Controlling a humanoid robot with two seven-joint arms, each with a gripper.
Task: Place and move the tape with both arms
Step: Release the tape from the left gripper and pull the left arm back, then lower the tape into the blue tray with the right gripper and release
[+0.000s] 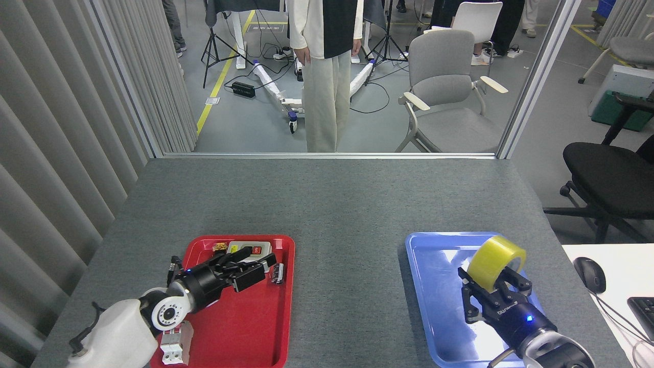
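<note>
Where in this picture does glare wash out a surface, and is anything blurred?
Head view: white glare from overhead light spreads across the blue tray floor beside the tape held in the right gripper; the red tray shows little; everything looks sharp, no motion blur.

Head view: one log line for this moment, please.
right gripper: shut on tape, over blue tray | left gripper: empty, over red tray
</note>
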